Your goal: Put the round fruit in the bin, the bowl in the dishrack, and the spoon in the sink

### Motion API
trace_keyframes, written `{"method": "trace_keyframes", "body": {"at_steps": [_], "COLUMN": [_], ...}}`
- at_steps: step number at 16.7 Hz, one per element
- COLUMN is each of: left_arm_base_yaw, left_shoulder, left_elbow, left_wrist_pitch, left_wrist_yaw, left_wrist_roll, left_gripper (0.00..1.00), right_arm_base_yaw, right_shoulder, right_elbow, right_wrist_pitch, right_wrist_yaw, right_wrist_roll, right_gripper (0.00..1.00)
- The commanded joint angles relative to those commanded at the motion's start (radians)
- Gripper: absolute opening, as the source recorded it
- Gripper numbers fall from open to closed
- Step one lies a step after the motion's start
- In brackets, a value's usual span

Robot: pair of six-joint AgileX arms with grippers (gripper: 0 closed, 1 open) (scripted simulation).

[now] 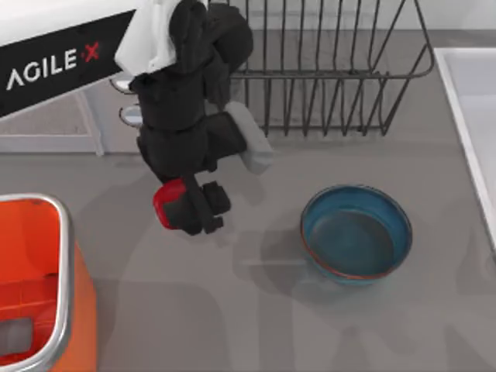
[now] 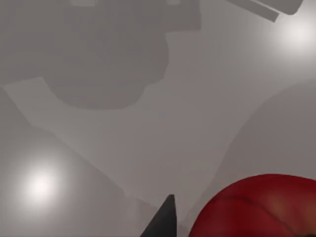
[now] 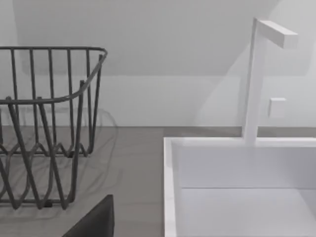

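My left gripper [image 1: 198, 206] hangs over the grey counter between the bin and the bowl, shut on the round fruit [image 1: 168, 203], a small glossy red apple-like ball. The left wrist view has the fruit [image 2: 256, 207] close up beside one dark fingertip [image 2: 165, 222]. The blue bowl [image 1: 356, 232] stands upright and empty to the right of the gripper. The orange bin [image 1: 54, 232] with its silver rim is at the front left. The wire dishrack [image 1: 333, 74] stands at the back, and the white sink [image 1: 465, 101] is at the right edge. The spoon is hidden.
A white microwave [image 1: 46, 124] with two round knobs stands at the back left, behind the left arm. In the right wrist view, a dark part of my right gripper [image 3: 96, 222] sits near the dishrack [image 3: 49, 123] and the sink [image 3: 237, 187] with its white tap [image 3: 254, 79].
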Motion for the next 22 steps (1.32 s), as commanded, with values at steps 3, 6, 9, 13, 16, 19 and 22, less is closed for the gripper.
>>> {"method": "trace_keyframes", "body": {"at_steps": [3, 6, 9, 13, 16, 19, 22], "left_arm_base_yaw": [0.016, 0.042, 0.074, 0.117, 0.143, 0.155, 0.155], "left_shoulder": [-0.035, -0.097, -0.178, -0.295, -0.366, -0.399, -0.399], "left_elbow": [-0.03, -0.082, -0.151, -0.247, -0.306, -0.332, -0.332], "left_wrist_pitch": [-0.034, -0.092, -0.158, -0.241, -0.285, -0.305, -0.306], "left_wrist_yaw": [-0.035, -0.095, -0.169, -0.267, -0.323, -0.349, -0.349], "left_wrist_roll": [-0.098, -0.289, -0.541, -0.864, -1.021, -1.082, -1.082], "left_gripper": [0.0, 0.0, 0.0, 0.0, 0.0, 0.0, 0.0], "right_arm_base_yaw": [0.0, 0.0, 0.0, 0.0, 0.0, 0.0, 0.0], "right_shoulder": [0.0, 0.0, 0.0, 0.0, 0.0, 0.0, 0.0], "right_elbow": [0.0, 0.0, 0.0, 0.0, 0.0, 0.0, 0.0], "right_wrist_pitch": [0.0, 0.0, 0.0, 0.0, 0.0, 0.0, 0.0], "right_wrist_yaw": [0.0, 0.0, 0.0, 0.0, 0.0, 0.0, 0.0], "right_wrist_roll": [0.0, 0.0, 0.0, 0.0, 0.0, 0.0, 0.0], "right_gripper": [1.0, 1.0, 1.0, 1.0, 1.0, 1.0, 1.0]}}
